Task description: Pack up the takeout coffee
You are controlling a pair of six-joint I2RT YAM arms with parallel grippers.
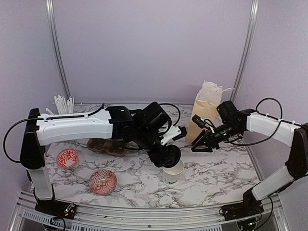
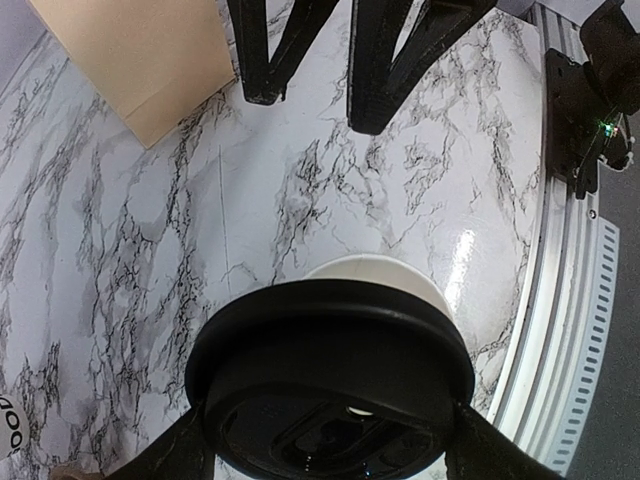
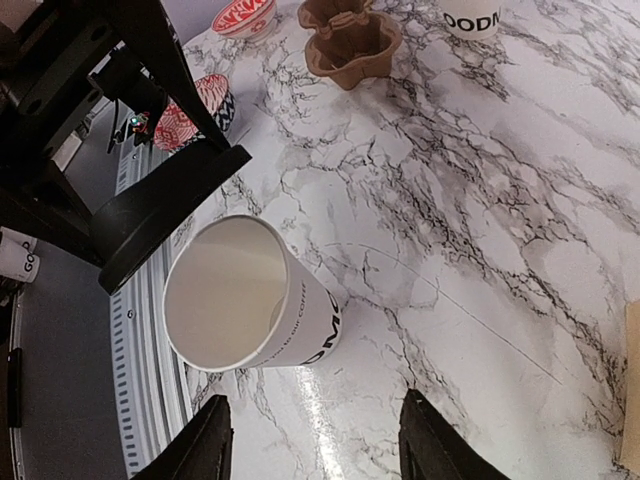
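Lid (image 2: pixel 330 385) is clamped across its rim in the left pincer (image 1: pixel 167 154), so that one's wide and full. The open white cup (image 3: pixel 245 295) stands upright on the desk (image 1: pixel 216 173) right under it, mouth up, long axis vertical.

In the left wrist view the cup's rim pokes out just past the lid's far edge. So the lid looks off-centre and a bit tilted, and it's hard to say if they touch.

Left arm is clearly the nearer one. Right pincer (image 3: pixel 318 445) hangs wide and empty near the cup, on the bag (image 1: pixel 204 113) side. Brown carrier (image 3: pixel 350 45) sits well apart. Next move probably wants a small nudge, then a straight push down.
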